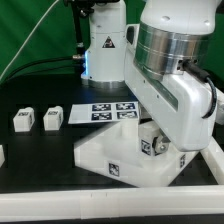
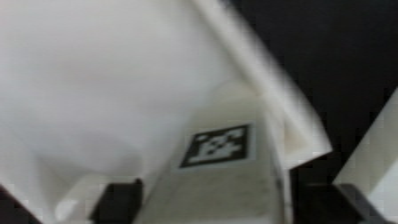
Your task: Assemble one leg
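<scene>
We see the leg (image 2: 217, 160) in the wrist view: a white block with a square black-and-white tag on its face, standing between two dark fingers (image 2: 118, 203) that are opening at its sides. Behind it spreads the big white tray piece (image 2: 107, 90), blurred. In the exterior view the gripper (image 1: 152, 140) is at centre right, low over the tray piece (image 1: 110, 160), but the arm (image 1: 170, 60) covers most of it and the leg is hard to pick out. Two more legs (image 1: 24, 121) stand at the left edge; the marker board (image 1: 112, 111) lies mid-frame.
</scene>
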`<state>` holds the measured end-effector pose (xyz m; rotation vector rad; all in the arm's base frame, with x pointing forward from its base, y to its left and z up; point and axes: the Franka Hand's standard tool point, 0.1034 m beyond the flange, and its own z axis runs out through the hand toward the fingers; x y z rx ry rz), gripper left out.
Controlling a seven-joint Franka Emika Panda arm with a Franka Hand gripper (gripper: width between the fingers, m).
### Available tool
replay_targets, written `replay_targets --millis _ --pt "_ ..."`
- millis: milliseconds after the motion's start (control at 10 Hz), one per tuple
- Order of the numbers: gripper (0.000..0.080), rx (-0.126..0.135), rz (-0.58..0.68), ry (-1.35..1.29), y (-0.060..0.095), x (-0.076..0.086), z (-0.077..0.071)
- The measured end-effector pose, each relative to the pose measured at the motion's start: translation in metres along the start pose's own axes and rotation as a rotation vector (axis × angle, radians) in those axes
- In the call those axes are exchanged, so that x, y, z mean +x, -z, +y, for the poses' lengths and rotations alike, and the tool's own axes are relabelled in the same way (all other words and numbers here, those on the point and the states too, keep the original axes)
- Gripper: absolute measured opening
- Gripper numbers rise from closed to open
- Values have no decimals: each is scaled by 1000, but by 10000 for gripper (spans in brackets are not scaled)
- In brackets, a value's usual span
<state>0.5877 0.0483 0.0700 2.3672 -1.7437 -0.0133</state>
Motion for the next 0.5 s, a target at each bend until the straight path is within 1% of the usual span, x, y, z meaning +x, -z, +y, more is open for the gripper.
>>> replay_targets --millis 100,200,300,400,500 --pt "551 0 0 0 0 0 0" --pt "619 0 0 0 0 0 0" --pt "619 0 0 0 0 0 0" --pt "644 0 0 0 0 0 0" --pt "644 0 0 0 0 0 0"
